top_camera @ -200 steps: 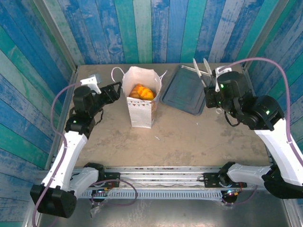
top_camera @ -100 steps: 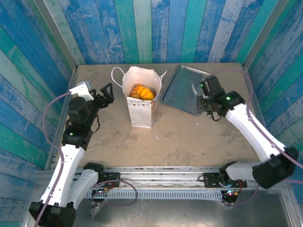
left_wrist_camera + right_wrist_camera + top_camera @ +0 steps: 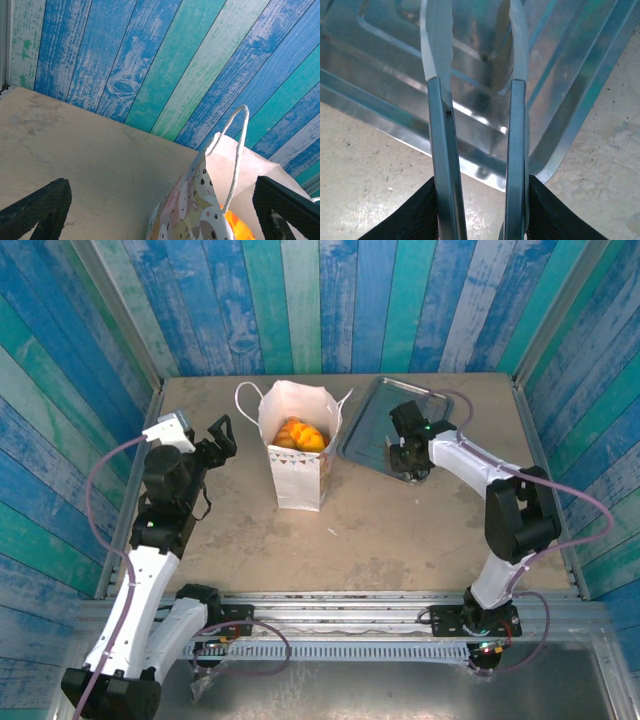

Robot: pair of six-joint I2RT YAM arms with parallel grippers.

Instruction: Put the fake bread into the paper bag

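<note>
Several pieces of the fake bread are seen heaped inside the paper bag, which stands upright. An exact count cannot be made from above. The stretch of tray seen under the tongs is bare metal, and nothing is held between the tong tips. The loading is therefore judged to be done or very nearly so. What may be left is the setting down of the tongs and the clearing of both arms.

The left gripper is spread wide and nothing is held in it. The bag stands just ahead of its jaws and a little to their right, apart from them. In the left wrist view an orange edge of bread is glimpsed low inside the bag, between the two fingers' lines.

The right gripper is closed on the tongs, whose two arms are pinched between its fingers with a gap left between them. The bread lies well apart from these jaws, off to their left beyond the tray's rim.
</note>
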